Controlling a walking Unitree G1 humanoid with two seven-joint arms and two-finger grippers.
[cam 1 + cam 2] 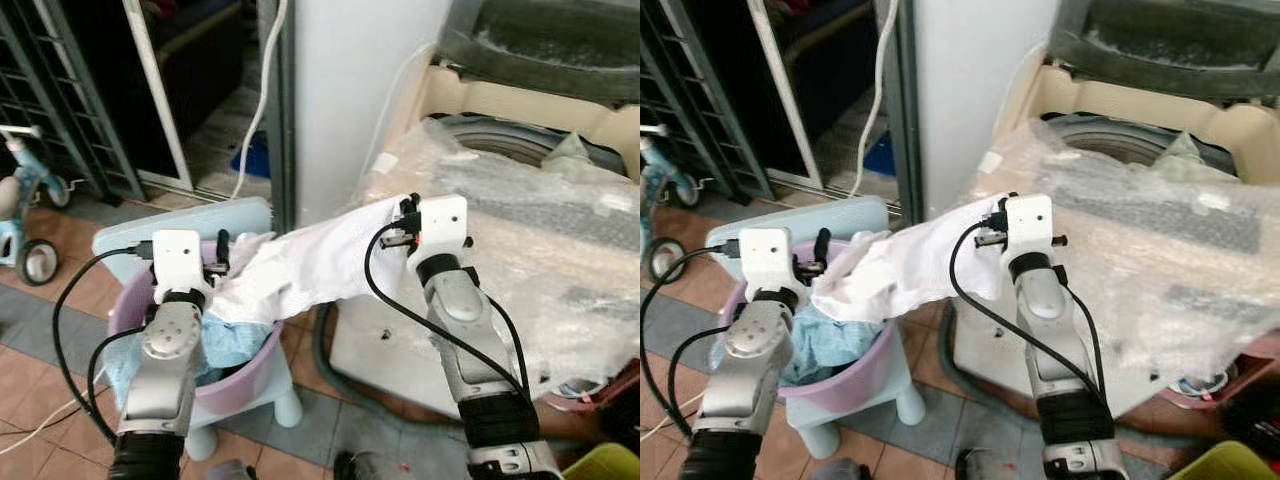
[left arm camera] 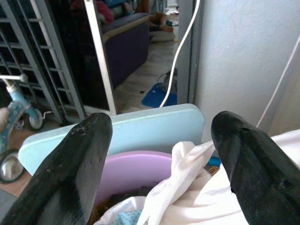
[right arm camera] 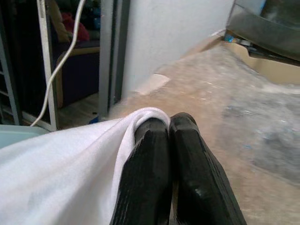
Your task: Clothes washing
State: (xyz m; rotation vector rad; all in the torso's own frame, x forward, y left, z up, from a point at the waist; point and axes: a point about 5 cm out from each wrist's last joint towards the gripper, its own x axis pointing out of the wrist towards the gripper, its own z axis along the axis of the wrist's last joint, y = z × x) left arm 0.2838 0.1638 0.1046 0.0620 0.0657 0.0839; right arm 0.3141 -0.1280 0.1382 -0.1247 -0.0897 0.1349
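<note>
A white garment (image 1: 320, 262) hangs stretched between the lilac basin (image 1: 240, 385) and the washing machine (image 1: 560, 290). One end is lifted level with the machine's plastic-wrapped top; the other end trails down onto the blue cloth (image 1: 232, 340) heaped in the basin. It looks light, soft and limp: it sags in the middle and folds on itself, so it will likely drag and snag on the basin rim unless carried high. A bunched fold near the hem is the best place to take hold, since a single thin layer could slip.

The right tool (image 3: 169, 125) has its fingers pressed together, pinching a fold of the white garment that wraps over one fingertip. The right arm is bent at the elbow, forearm raised, wrist beside the machine's near corner. The left tool (image 2: 161, 140) is spread wide, holding nothing, poised just above the garment's lower end and the basin. The left forearm rises steeply from below. The basin sits on a pale blue stool (image 1: 180, 225) beside the machine.
</note>
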